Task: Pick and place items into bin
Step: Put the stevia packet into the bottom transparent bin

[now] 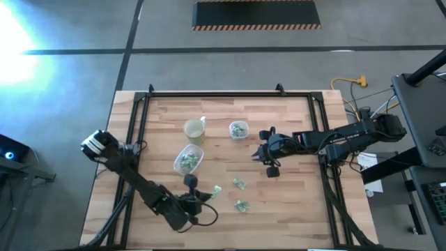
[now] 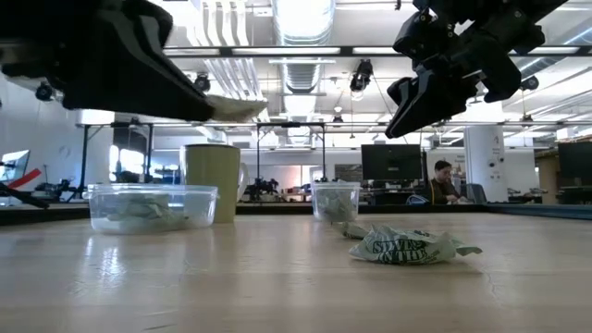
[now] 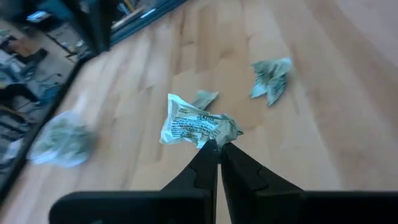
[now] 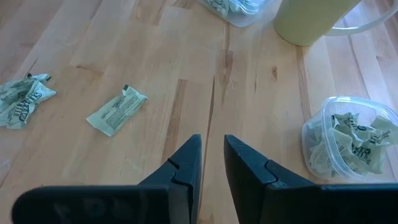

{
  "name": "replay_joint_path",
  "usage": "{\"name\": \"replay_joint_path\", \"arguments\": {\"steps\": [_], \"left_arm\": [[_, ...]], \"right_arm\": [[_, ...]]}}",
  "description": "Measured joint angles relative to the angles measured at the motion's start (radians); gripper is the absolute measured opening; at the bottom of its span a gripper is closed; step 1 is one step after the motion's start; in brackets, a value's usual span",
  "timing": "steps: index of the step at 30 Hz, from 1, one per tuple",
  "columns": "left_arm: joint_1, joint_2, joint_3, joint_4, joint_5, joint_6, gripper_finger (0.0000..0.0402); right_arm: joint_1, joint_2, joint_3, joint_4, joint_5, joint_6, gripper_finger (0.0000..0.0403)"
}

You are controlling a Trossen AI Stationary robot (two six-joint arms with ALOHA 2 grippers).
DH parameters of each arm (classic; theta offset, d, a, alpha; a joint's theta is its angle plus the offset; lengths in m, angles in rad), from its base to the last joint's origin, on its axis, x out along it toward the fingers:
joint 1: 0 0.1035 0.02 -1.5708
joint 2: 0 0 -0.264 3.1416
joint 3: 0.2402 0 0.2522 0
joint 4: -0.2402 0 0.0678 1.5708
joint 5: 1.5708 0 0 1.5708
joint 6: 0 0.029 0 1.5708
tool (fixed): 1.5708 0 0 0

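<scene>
Packets are what you are sorting, and your left gripper [image 3: 217, 151] has its jaws clenched on 1 crinkled white-and-green packet [image 3: 198, 126], pinched by its near edge and lifted off the wooden table [image 1: 293, 202]. In the left wrist view that packet's long axis runs crosswise to the fingers, printed face up, with a torn tab sticking out at its far side. In the high view this gripper hangs over the near middle of the table, just beside the larger clear tub [image 1: 188, 160], which already holds a heap of packets. 2 loose packets lie on the bare wood near your left gripper; one flat packet [image 4: 116, 110] lies on a slant across the board grain in the right wrist view, and a more crumpled one [image 4: 23, 101] sits well apart from it. Your right gripper [image 4: 211, 163] hovers above the table near the smaller clear tub [image 4: 349, 144], jaws parted by a narrow gap and grasping nothing. A pale yellowish cup [image 1: 194, 128] stands upright just beyond the larger tub. A person sits at a desk in the room behind.
</scene>
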Motion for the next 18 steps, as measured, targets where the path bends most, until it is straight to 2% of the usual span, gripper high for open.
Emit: {"name": "replay_joint_path", "arguments": {"steps": [11,16,18], "left_arm": [[0.016,-0.201,-0.011,-0.521,-0.011,-0.163,0.0],[0.037,-0.31,-0.039,-0.654,-0.011,-0.276,0.0],[0.049,-0.353,-0.063,-0.656,-0.01,-0.305,0.0]], "right_arm": [[0.0,0.0,0.0,-0.001,-0.001,0.001,0.0062],[0.0,0.0,-0.002,-0.001,-0.002,0.001,0.0059],[0.0,0.0,-0.004,-0.001,-0.002,0.001,0.0061]]}}
